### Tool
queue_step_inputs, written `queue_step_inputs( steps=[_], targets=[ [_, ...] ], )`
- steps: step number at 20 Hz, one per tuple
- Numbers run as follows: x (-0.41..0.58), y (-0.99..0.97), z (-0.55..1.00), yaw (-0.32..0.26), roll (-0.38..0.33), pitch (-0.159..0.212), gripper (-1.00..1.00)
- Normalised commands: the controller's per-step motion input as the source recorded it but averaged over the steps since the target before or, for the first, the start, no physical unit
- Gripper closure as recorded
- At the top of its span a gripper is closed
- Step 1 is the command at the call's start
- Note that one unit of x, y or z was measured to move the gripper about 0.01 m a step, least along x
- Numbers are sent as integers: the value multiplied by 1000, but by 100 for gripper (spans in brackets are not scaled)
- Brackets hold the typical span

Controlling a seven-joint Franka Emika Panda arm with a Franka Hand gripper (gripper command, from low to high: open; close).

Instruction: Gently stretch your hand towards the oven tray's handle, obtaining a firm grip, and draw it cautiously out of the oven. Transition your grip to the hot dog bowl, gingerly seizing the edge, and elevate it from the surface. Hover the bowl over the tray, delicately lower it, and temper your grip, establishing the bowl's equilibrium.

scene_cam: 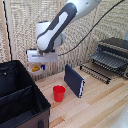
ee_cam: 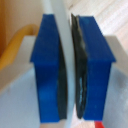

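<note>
My gripper (scene_cam: 36,64) hangs at the exterior view's left, just beyond the black case, and is shut on the hot dog bowl (scene_cam: 36,69). The bowl is small and white with yellow food and looks lifted off the table. In the wrist view the blue pads (ee_cam: 47,65) of the gripper (ee_cam: 70,65) pinch the bowl's thin white rim (ee_cam: 61,30), with yellow food (ee_cam: 14,52) to one side. The oven (scene_cam: 114,47) stands at the exterior view's far right. Its slatted dark oven tray (scene_cam: 107,60) sticks out of the front, far from the gripper.
A big black fabric case (scene_cam: 20,97) fills the exterior view's lower left, directly beside the arm. A red cup (scene_cam: 59,93) and an upright dark blue slab (scene_cam: 74,80) stand mid-table. A narrow black wire rack (scene_cam: 95,73) lies in front of the oven.
</note>
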Motion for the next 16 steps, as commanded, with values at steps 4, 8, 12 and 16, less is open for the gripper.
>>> queue_step_inputs(
  steps=[4,8,12,16],
  targets=[
    [0,0,1000,-142,-17,20,100],
    [0,-114,986,-179,-9,75,100],
    [9,-327,731,-268,0,143,100],
    [0,-231,556,-336,0,106,100]
  ],
)
